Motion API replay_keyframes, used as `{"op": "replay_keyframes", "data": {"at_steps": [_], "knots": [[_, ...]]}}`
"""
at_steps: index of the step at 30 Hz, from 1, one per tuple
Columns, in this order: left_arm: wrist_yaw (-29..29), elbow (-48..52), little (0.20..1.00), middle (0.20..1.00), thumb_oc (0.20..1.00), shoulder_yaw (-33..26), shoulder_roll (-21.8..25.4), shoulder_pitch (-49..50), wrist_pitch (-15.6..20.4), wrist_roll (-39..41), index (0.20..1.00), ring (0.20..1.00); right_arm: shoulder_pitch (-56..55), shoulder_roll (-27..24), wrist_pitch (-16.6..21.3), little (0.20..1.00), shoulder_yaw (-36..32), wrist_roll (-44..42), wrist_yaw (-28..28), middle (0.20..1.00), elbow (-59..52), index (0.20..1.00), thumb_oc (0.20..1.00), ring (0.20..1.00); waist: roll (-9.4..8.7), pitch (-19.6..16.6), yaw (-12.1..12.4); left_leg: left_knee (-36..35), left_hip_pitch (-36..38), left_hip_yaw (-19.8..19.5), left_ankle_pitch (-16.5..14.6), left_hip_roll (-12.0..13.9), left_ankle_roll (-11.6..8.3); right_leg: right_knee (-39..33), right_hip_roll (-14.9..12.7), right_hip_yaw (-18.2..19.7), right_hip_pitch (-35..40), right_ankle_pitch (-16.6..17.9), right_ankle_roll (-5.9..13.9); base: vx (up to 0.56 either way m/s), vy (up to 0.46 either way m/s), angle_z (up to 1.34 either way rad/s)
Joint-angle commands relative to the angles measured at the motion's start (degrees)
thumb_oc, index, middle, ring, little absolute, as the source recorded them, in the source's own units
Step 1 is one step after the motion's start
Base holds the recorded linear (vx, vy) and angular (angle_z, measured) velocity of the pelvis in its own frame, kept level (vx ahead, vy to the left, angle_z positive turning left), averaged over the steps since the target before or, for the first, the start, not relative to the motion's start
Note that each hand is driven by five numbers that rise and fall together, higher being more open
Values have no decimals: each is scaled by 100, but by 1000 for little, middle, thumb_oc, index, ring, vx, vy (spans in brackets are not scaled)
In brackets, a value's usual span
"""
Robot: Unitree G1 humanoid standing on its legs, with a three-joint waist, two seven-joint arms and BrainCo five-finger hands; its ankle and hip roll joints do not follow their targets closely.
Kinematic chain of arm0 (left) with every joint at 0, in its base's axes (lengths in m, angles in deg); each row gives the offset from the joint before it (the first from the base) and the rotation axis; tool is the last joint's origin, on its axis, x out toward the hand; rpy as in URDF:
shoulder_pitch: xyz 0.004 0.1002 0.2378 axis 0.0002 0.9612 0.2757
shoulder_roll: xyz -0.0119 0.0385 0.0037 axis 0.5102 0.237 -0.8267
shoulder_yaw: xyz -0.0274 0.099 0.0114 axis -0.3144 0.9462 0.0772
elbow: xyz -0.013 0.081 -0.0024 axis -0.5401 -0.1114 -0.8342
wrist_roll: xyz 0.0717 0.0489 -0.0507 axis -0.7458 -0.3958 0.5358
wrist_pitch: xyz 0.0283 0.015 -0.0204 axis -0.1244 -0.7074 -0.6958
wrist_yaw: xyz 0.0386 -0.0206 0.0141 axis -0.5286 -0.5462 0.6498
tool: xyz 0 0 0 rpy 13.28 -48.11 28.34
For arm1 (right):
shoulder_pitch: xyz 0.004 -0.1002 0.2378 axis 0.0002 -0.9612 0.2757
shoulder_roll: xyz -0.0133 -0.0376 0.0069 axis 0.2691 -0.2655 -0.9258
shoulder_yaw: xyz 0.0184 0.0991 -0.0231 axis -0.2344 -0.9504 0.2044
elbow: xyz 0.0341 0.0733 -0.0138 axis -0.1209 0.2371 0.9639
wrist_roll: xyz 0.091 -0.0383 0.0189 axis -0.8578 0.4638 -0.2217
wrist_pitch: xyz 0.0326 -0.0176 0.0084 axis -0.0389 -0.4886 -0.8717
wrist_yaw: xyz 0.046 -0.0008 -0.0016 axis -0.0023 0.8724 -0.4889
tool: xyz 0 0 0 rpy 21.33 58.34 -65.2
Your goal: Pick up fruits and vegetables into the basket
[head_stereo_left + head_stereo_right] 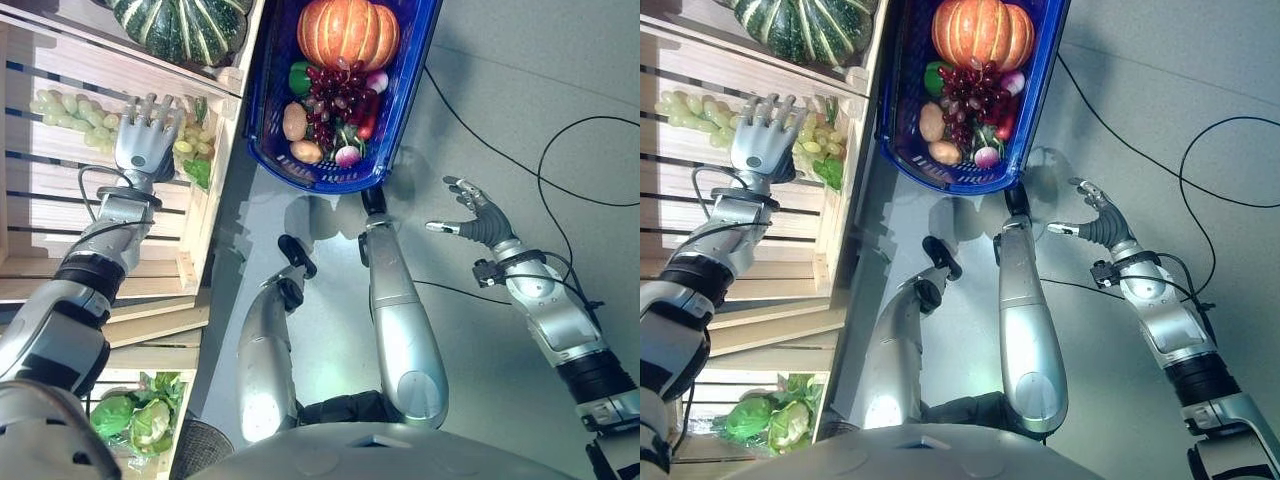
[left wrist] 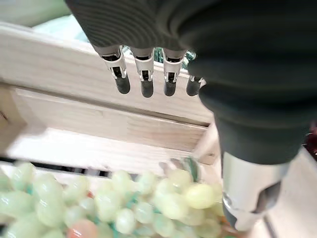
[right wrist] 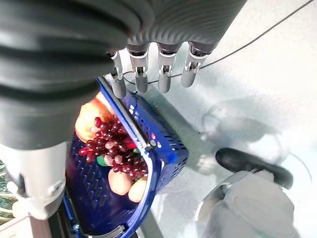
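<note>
Now reaching into the wooden crate (image 1: pixel 60 240) with the left robot hand (image 1: pixel 140 140), fingers spread straight and holding nothing. Hanging right over the green grapes (image 1: pixel 65 112), with the bunch just under the palm and fingertips, as seen in the left wrist view too (image 2: pixel 148 208). Lying longways across the crate, from the far left side over to the crate's wall by the basket, so crossing the way the fingers point. Best grabbed near the middle, probably, so the bunch does not flop down at both ends. Closer to the left robot hand by far, so likely the one to do the picking. Over on the other side, the right robot hand (image 1: pixel 470 215) held out above the grey floor (image 1: pixel 520 80), fingers loosely open and empty, well apart from the grapes. Between the two arms, the blue basket (image 1: pixel 262 110) standing on the floor, just beside the crate. Already inside: an orange pumpkin (image 1: pixel 347 30), dark red grapes (image 1: pixel 335 95), a potato (image 1: pixel 294 121), something green (image 1: pixel 299 77) and a few small pink and red bits. Also a striped green squash (image 1: pixel 180 25) on the shelf above the crate, and leafy cabbages (image 1: pixel 135 415) lower down. Next, probably curling the fingers round the green grapes, lifting, then swinging right to the basket. Soft and bumpy, so easy to drop.
</note>
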Motion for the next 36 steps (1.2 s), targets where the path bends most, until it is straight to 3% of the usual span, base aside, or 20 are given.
{"op": "replay_keyframes", "data": {"at_steps": [1,11,18,27,31,36], "knots": [[376,-258,1000,1000,1000,-205,325,124,-575,-294,1000,1000,-246,-61,348,1000,-64,-36,168,1000,-340,1000,1000,1000,46,-227,-220,428,-689,-8,-245,47,178,99,17,-238,-90,-492,354,0,0,0],[135,-644,1000,1000,1000,86,195,-506,-884,-184,1000,1000,-49,-25,436,1000,12,-290,332,1000,-248,1000,1000,1000,4,-227,-251,675,-1097,-49,-364,100,201,287,62,-199,-504,-488,334,0,0,0],[-55,-923,1000,1000,1000,275,122,-779,-791,134,1000,1000,95,9,567,1000,90,-439,342,1000,-184,1000,1000,1000,-32,-227,-273,767,-1387,-37,-378,159,192,347,114,-171,-794,-447,334,-1,-4,-2],[-523,-1285,1000,1000,1000,334,-71,-916,-755,1154,1000,1000,230,83,625,1000,128,-628,328,1000,11,1000,1000,1000,-77,-227,-275,827,-1610,-53,-379,188,172,415,140,-165,-1016,-441,318,-2,-3,-1],[-619,-1492,1000,1000,1000,312,-144,-940,-832,1210,1000,1000,301,119,666,1000,169,-667,346,1000,91,1000,1000,1000,-103,-227,-270,813,-1644,-53,-356,199,159,387,129,-183,-1044,-415,321,0,0,0],[-601,-1726,1000,1000,1000,337,-202,-953,-1196,829,1000,1000,405,141,669,1000,225,-701,419,1000,129,1000,1000,1000,-122,-227,-260,843,-1744,-67,-342,206,142,392,120,-193,-1134,-400,305,0,0,0]]}}
